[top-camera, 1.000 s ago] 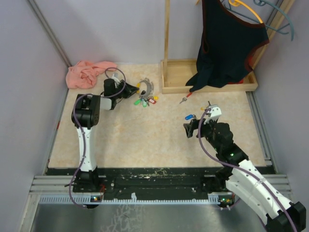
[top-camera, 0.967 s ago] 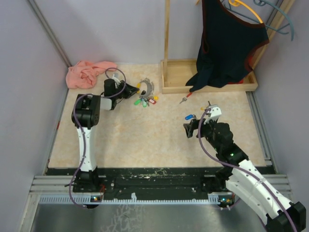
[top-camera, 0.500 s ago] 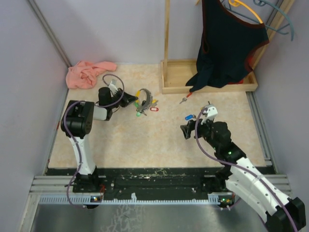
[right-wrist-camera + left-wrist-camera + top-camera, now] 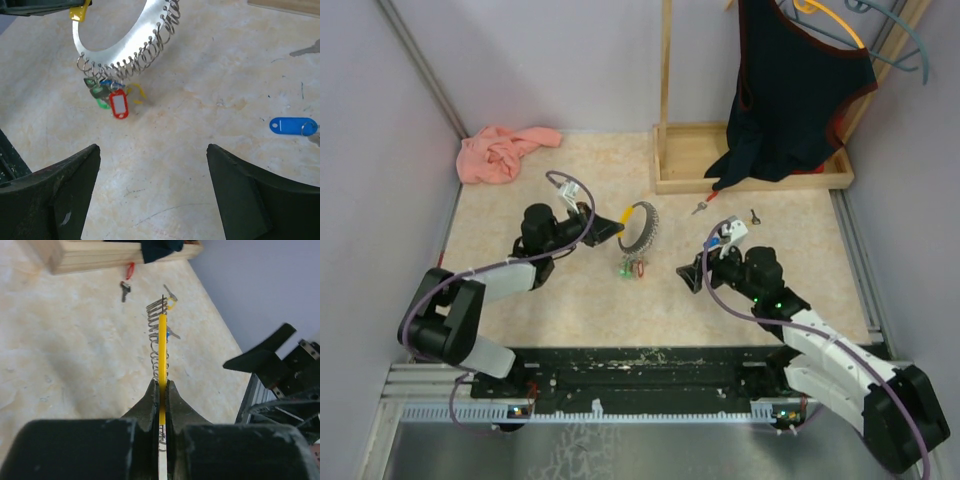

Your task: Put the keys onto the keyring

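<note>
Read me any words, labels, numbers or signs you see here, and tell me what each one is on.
No readable text in any view.
Red tag on the keyring: its white insert looks blank.
Blue tag, lying loose: no lettering visible.

White arms point(image 4: 820, 338) with black joints; looping purple cables point(image 4: 416, 308); black wedge-shaped fingers point(image 4: 50, 197)

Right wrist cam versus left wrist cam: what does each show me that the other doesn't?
Right wrist only: the ring's open face, with the red tag hanging below it. Left wrist only: a key with a red cap lying near the dark garment. Both: the keyring, held by its yellow tab in the shut left gripper.
</note>
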{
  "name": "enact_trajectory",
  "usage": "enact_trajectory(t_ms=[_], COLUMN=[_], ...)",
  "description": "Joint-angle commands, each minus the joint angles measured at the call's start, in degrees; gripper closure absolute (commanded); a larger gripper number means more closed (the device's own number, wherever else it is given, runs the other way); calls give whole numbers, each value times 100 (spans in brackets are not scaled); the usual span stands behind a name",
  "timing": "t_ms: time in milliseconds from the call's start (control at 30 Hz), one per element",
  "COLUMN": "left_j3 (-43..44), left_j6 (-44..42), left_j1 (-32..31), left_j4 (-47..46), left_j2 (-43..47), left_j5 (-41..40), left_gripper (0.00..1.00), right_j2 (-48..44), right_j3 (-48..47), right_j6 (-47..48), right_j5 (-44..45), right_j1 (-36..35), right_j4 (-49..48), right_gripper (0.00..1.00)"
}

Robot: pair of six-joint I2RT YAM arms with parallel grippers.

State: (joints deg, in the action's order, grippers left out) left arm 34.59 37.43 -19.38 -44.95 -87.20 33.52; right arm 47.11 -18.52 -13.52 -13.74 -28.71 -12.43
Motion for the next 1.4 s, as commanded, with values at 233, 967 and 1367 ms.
enact_trajectory(t_ms=[233,967,1367], left_j3=[-400,-193,-111], left_j6=[-1080,-1661,-1694], left_j1=[-638,-1383,-1579], left_j4=[529,1555,1552], left_j2=[1442,2335,2427], left_j5=[-220,-837,-995], left_gripper=[99,99,99], right_j2=[713,1945,2526], right_j3=[-18,693,748], right_j6=[-607,1413,1716], right_j5=[-799,-253,-120], right_j1=[-20,-1312,-1532], right_j4=[-2005,-5081,-5542], right_gripper=[21,60,74])
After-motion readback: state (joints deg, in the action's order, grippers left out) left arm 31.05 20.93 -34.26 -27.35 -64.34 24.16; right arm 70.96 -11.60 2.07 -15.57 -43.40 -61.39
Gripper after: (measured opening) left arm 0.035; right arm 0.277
